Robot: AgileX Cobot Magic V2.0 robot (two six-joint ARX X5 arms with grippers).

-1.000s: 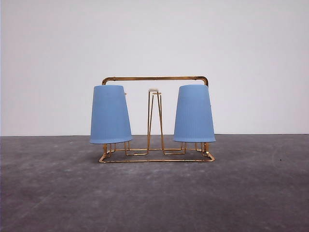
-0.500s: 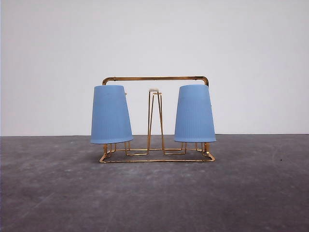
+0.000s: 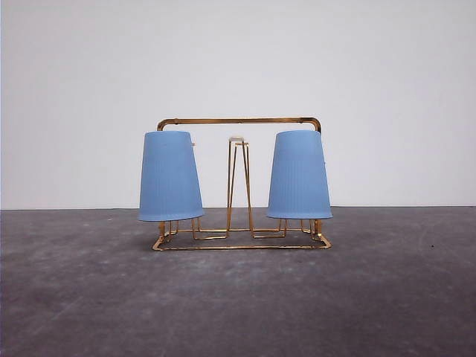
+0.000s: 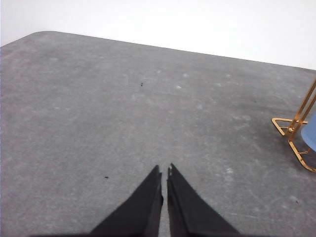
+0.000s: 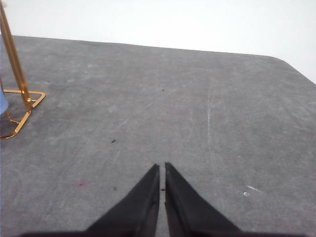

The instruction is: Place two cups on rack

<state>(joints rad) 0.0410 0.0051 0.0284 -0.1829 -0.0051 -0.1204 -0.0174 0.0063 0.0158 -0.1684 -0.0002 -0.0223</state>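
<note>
Two cups (image 3: 170, 176) (image 3: 299, 175) inverted on rack (image 3: 239, 121), 9 and 3 o'clock prongs; left gripper (image 4: 164, 173), right gripper (image 5: 162, 168) jaws closed, empty. Risk: bench (image 3: 238, 297) bump tips rack.

Left gripper (image 4: 164, 172) and right gripper (image 5: 162, 168): fingers closed together, holding nothing.

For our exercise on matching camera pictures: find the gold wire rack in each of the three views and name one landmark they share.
Front view: the rack stands mid-picture on the grey table, an upturned blue cup at each end.
Left wrist view: one corner of its base sits at the right edge, beyond the shut left hand.
Right wrist view: another base corner sits at the left edge, beyond the shut right hand.
Shared landmark: the rack's gold base wire on the grey table.
</note>
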